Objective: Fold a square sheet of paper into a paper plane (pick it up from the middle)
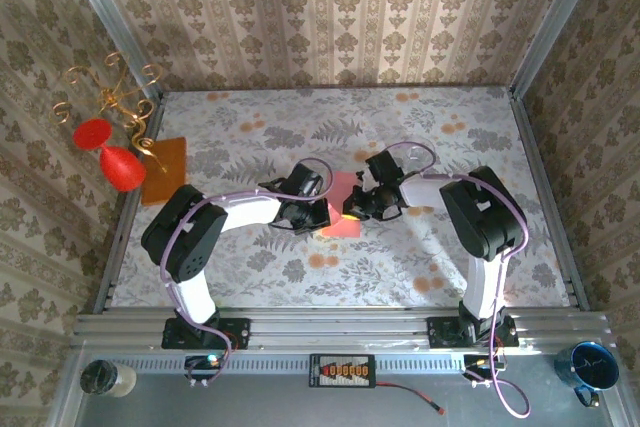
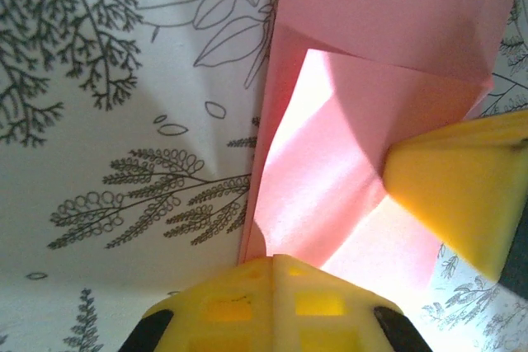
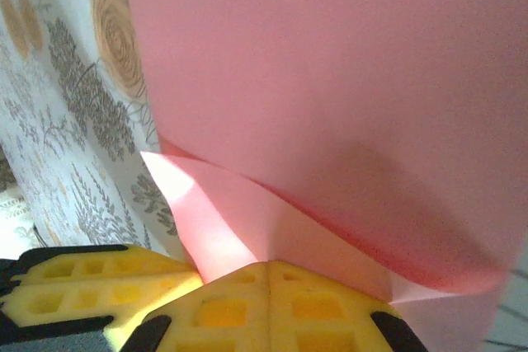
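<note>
Top external view first, Ben: what surface, what room?

A table under a grey floral-print cloth, Mia, boxed in by beige damask wallpaper. A darker orange rectangular sheet lies at the far left edge, beside red ornaments on a gold wire stand. A blue mug sits off the table at the near right.

And the paper?

The thin salmon-pink square sheet of paper, partly folded, lies mid-table. The left gripper and right gripper meet over it.

Left wrist view?

The left gripper has its yellow fingers clenched together on the sheet's near edge. The pink layers spread away over leaf-patterned cloth. The right gripper's yellow finger comes in from the right, touching the fold.

Right wrist view?

The right gripper is pinched tight on a creased part of the sheet. The left gripper's fingers sit just beside it, lower left.
</note>
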Tool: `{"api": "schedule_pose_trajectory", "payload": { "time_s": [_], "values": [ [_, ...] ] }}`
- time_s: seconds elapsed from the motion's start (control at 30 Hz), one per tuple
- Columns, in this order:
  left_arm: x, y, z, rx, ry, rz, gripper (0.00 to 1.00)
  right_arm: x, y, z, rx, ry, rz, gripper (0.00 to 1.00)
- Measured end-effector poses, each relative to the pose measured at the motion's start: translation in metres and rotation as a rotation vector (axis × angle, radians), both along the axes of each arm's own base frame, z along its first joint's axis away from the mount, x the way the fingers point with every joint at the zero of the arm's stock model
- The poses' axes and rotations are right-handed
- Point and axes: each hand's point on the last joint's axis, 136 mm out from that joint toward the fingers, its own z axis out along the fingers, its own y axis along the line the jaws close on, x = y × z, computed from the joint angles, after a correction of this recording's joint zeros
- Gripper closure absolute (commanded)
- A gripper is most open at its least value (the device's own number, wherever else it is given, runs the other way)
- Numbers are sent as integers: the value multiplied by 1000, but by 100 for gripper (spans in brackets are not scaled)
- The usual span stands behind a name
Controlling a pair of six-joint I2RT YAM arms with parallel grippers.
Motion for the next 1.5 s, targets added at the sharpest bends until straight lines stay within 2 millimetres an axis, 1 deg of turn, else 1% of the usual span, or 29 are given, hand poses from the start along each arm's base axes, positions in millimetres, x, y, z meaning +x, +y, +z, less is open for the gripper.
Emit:
{"api": "schedule_pose_trajectory", "payload": {
  "time_s": [0.2,0.57,0.67,0.77,0.8,0.87,0.93,1.0,1.1,1.2,1.27,1.5],
  "values": [
    [1,-1,0,-3,-7,2,100,12,-20,0,0,-2,-43,96],
    [1,0,0,-2,-7,2,100,28,-47,1,-24,-28,-95,96],
    [1,0,0,-1,-8,2,100,34,-62,6,-89,-53,-137,95],
    [2,0,0,0,-9,3,100,38,-69,23,-125,-105,-162,95],
    [2,0,0,0,-9,3,100,39,-68,30,-126,-124,-162,95],
    [2,0,1,0,-9,2,100,37,-58,44,-115,-161,-144,94],
    [1,0,1,0,-9,2,100,30,-42,47,-103,-172,-110,94],
    [2,0,1,0,-9,2,100,21,-28,42,-96,-156,-71,94],
    [2,0,1,0,-9,2,100,7,-9,26,-92,-115,-21,95],
    [2,0,1,0,-9,2,100,2,-7,13,-100,-78,-15,96],
    [2,0,1,0,-9,2,100,2,-8,9,-105,-68,-15,97],
    [1,0,2,-1,-11,2,100,8,-6,3,-114,-58,-17,97]
  ]
}}
